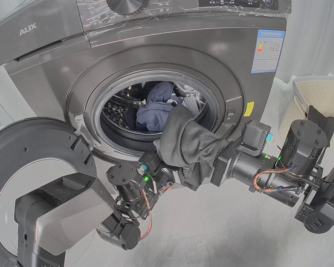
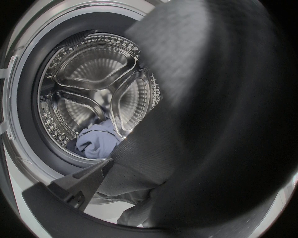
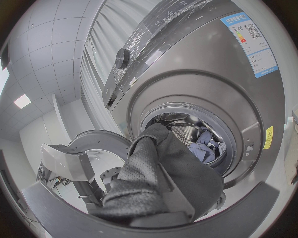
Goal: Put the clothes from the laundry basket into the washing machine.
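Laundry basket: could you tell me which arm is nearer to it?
Right. The right arm sits beside the basket; the left arm is farther, by the open door.

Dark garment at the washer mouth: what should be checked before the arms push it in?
1. Door swung clear: ok.
2. Room in the drum beside the blue clothes: ok.
3. Dark garment past the lip: not ok, much hangs outside.
4. Grip on it: ok, the right gripper holds it.
5. Laundry basket emptied: cannot tell, partly hidden.
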